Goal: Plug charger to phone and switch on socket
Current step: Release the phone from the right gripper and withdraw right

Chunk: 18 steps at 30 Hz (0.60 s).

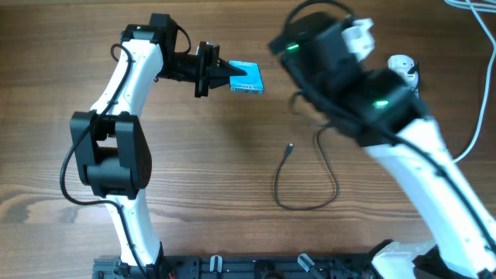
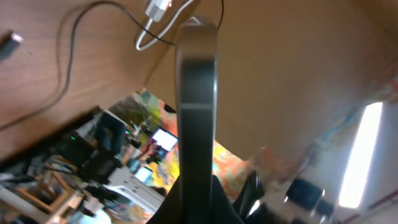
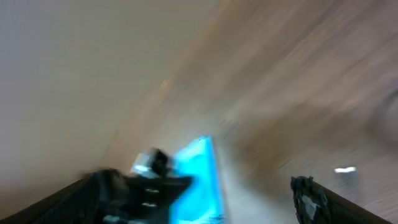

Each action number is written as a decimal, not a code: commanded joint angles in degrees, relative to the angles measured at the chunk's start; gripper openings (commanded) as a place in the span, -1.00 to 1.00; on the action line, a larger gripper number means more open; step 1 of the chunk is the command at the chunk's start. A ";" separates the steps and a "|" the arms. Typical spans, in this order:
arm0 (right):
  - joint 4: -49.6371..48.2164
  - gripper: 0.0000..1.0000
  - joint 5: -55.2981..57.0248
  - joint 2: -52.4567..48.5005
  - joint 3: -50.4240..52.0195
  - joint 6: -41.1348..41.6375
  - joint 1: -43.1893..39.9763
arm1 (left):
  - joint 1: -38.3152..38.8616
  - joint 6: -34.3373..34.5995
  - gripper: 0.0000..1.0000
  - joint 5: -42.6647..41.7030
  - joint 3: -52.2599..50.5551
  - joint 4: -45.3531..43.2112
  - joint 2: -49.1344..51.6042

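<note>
My left gripper (image 1: pixel 229 78) is shut on the phone (image 1: pixel 248 78), a flat teal-screened rectangle held above the table at the back. In the left wrist view the phone (image 2: pixel 198 106) shows edge-on between the jaws. The charger is a thin black cable (image 1: pixel 310 194) looping on the table, its small plug (image 1: pixel 288 148) lying free near the centre. My right gripper (image 1: pixel 288 46) is blurred, to the right of the phone. In the right wrist view its fingers are spread wide and empty, with the phone (image 3: pixel 204 180) between them and further off. The white socket (image 1: pixel 403 68) is mostly hidden behind the right arm.
A white cable (image 1: pixel 480 93) runs down the table's right edge. The right arm crosses the right side of the table. In the left wrist view the black cable (image 2: pixel 67 68) and a white plug (image 2: pixel 158 9) show at the top.
</note>
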<state>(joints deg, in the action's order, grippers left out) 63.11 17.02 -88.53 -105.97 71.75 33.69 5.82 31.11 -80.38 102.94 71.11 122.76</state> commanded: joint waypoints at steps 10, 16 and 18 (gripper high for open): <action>8.79 0.99 -18.67 -8.59 13.38 -27.17 -9.73 | -3.61 -10.67 -0.92 14.73 0.13 -1.66 -1.95; -5.99 0.99 -26.21 -9.11 30.77 -31.23 -9.73 | -3.61 -14.03 -0.92 27.08 0.13 -0.46 -1.97; -9.97 1.00 -27.65 -9.11 35.17 -30.23 -9.70 | -3.61 -14.03 -0.92 31.56 0.13 -0.13 -1.95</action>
<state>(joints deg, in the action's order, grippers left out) 55.99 -7.16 -97.41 -74.78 42.35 23.94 2.35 18.90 -55.68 102.91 70.52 122.76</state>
